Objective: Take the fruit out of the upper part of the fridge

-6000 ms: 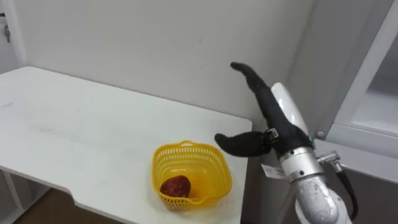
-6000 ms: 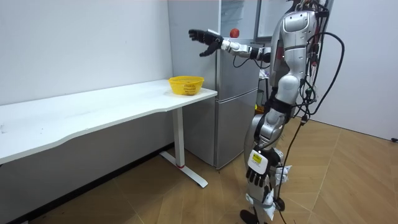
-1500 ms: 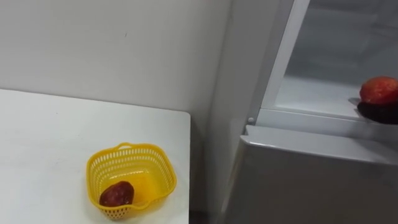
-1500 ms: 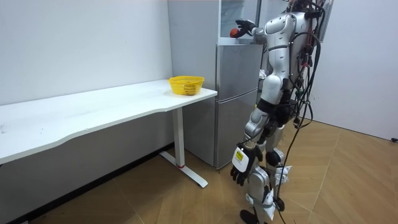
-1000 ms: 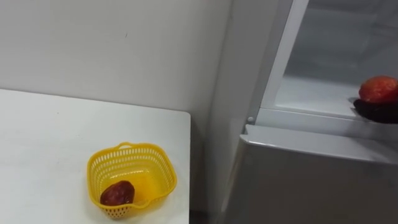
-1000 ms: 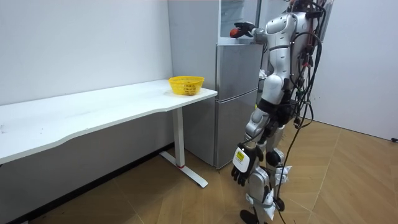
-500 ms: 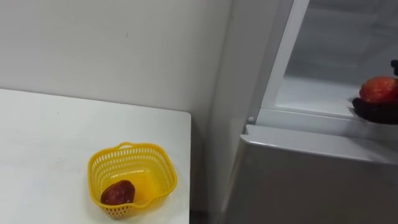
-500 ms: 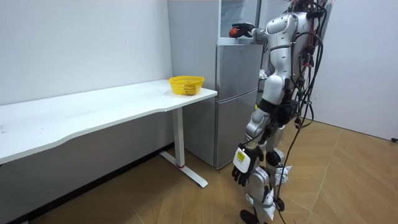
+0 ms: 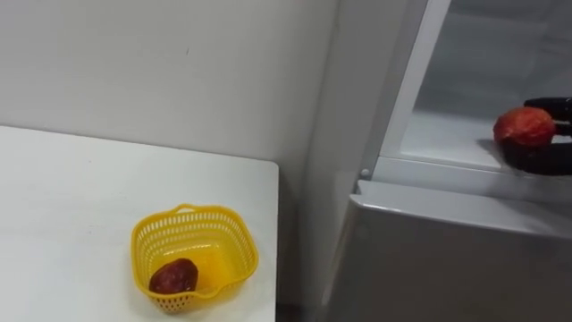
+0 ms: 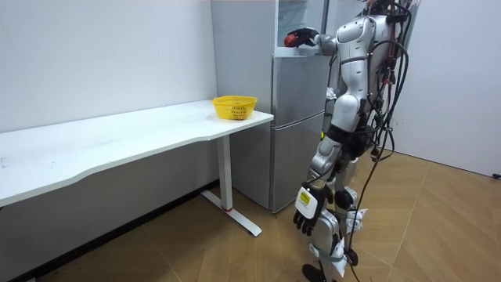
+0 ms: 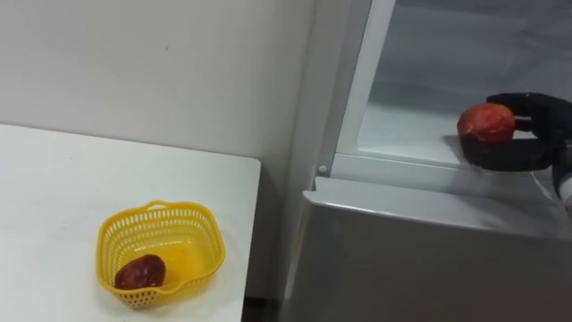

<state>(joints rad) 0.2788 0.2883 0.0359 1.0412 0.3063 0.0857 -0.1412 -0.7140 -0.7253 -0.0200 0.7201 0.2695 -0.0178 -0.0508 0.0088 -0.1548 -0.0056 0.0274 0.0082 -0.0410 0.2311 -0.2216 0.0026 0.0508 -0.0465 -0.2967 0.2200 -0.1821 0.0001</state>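
Right hand [image 11: 518, 148]: 3 o'clock, I see it curled round an apple [image 11: 486, 122] in the fridge [image 11: 420, 250].
Left hand [image 10: 307, 213]: hanging, fingers loose.
Basket [image 11: 204, 224]: 7 o'clock, holds dark fruit [image 11: 138, 271].

Fruit [image 11: 486, 122]: round, red with a yellowish blush, whole.
Where: open upper fridge compartment [image 11: 407, 125], right at the front edge.
Hold: cupped in the right hand [image 11: 517, 154], dark fingers curled round it.

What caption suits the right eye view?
Right hand grips a red fruit at the upper fridge shelf; a darker fruit sits in the yellow basket.
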